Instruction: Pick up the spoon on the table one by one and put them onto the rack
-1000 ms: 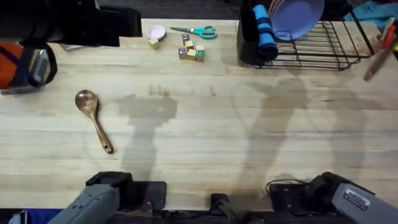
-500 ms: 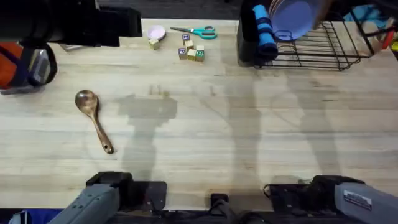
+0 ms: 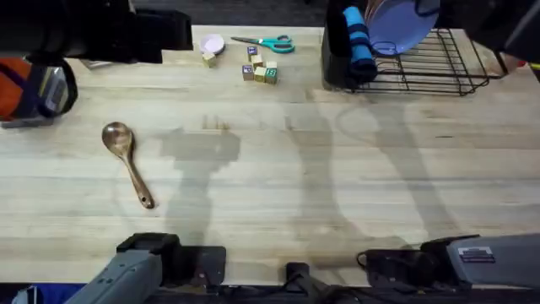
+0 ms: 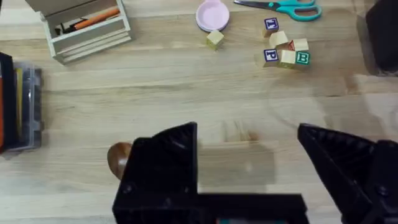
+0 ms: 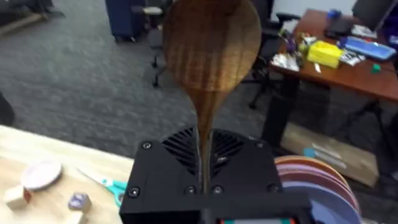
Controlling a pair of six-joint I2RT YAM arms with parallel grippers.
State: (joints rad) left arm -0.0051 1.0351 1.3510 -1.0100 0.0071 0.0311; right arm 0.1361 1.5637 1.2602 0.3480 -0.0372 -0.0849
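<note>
A brown wooden spoon with a round glossy bowl and slim straight handle [image 3: 126, 161] lies flat on the pale plank worktop [image 3: 278, 186], whose grain runs lengthwise, at its left side well apart from everything else. From the left wrist, only a sliver of that spoon's bowl [image 4: 118, 158] peeks out beside one black finger; the left pincer [image 4: 249, 177] hangs above the boards with its fingers spread wide and nothing between them.

A second wooden spoon [image 5: 210, 56], its bowl finely ribbed with grain, stands upright in the right pincer [image 5: 205, 186], the thin neck clamped between the two black fingers; the handle below is hidden by the housing.

The black wire dish rack [image 3: 430, 63] sits at the far right corner, with a solid black box holder [image 3: 337, 59] at its end, a blue ridged cylinder [image 3: 358, 38] and a lilac plate [image 3: 401, 24] cut off by the frame edge.

Small wooden letter blocks [image 4: 285, 53] show a "P" and a "B"; teal-handled scissors [image 3: 268, 42] lie near them.
</note>
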